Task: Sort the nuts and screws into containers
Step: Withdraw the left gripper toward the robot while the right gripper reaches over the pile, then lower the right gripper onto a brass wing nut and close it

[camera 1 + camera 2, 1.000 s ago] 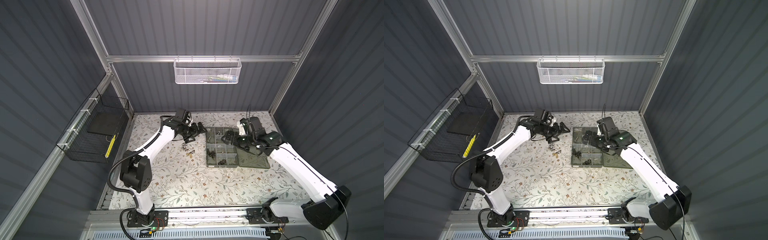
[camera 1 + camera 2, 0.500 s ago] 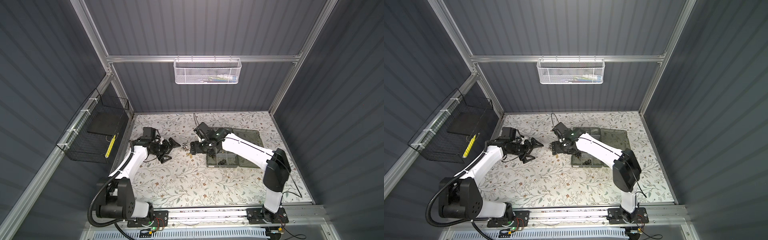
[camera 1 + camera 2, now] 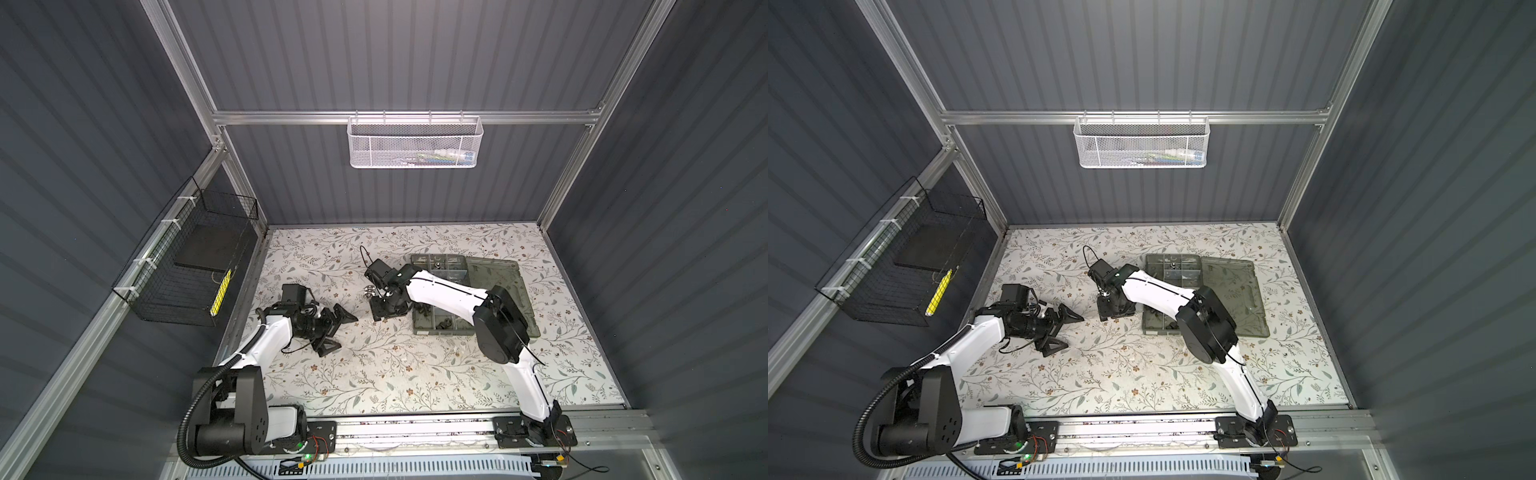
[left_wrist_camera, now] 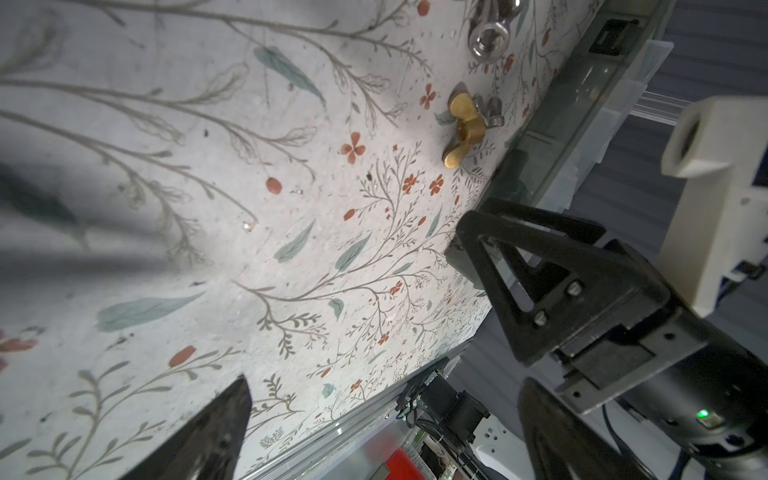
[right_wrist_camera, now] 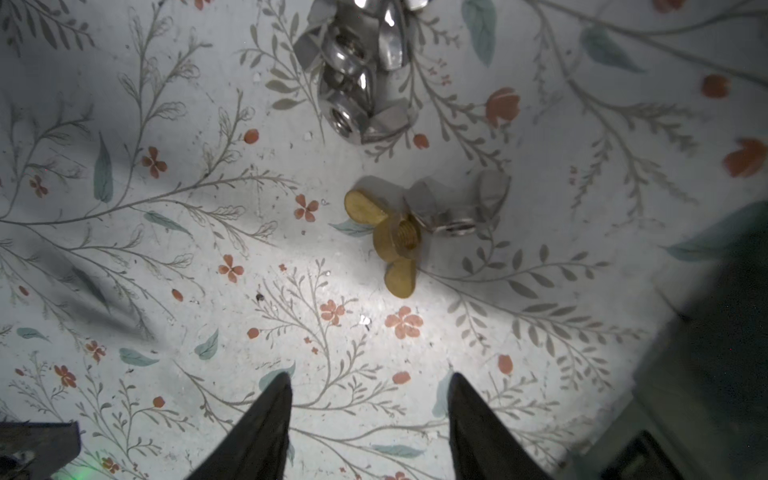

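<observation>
Two end effectors are over the floral-patterned counter [image 3: 374,374], both empty. Nearest the rail, the left end effector [image 3: 338,330] hovers with jaws spread wide, well apart from the hardware. Farther in, the right end effector [image 5: 370,378] points down at a brass-coloured wing nut [image 5: 397,241], its jaws at a middling gap with nothing between them. The nut lies on the counter just ahead of the fingertips, touching a dull silver wing nut [image 5: 453,208]. Beyond those sits a clump of shiny silver nuts [image 5: 361,83], then the smoky grey-green plastic organiser box [image 3: 440,332], its lid [image 3: 498,282] laid open.

The step in hand looks like a pick of the brass nut. The next move calls for setting the jaws astride it alone, without dragging its silver neighbour, then carrying it to a compartment.

In both top views the brass nut cannot be made out, but both wrist views show it plainly. Only the left wrist view shows the right end effector side-on, close to the counter beside the box wall.
</observation>
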You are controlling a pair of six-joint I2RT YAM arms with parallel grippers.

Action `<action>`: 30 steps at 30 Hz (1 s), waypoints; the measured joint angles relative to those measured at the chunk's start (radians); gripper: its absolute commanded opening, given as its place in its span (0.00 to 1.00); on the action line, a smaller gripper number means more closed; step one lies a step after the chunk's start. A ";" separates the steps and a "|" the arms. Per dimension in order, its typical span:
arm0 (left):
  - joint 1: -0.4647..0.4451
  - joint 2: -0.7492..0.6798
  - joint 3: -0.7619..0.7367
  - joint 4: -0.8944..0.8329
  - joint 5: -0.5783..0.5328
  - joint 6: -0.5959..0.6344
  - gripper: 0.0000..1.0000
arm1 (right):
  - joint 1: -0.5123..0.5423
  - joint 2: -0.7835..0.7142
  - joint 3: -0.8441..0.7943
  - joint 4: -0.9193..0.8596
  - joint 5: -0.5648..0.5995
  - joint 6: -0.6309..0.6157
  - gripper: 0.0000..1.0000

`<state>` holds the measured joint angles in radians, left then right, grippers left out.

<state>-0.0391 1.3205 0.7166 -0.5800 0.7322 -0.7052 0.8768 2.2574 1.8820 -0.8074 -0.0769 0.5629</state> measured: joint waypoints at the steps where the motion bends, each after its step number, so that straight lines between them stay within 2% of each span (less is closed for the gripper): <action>1: 0.001 0.000 -0.001 0.000 0.002 0.004 1.00 | 0.000 0.017 0.016 -0.005 -0.002 0.000 0.58; 9: 0.001 0.000 -0.001 0.001 0.004 0.022 1.00 | -0.017 0.137 0.138 -0.045 -0.002 0.005 0.49; 19: 0.001 0.000 -0.009 0.000 0.005 0.038 1.00 | -0.039 0.196 0.242 -0.091 0.002 0.003 0.46; 30: 0.001 0.000 -0.014 0.002 0.006 0.041 1.00 | -0.039 0.229 0.297 -0.122 0.003 -0.016 0.32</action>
<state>-0.0383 1.3201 0.7025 -0.5777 0.7387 -0.6643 0.8379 2.4863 2.1792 -0.9291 -0.0742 0.5468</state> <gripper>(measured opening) 0.997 0.346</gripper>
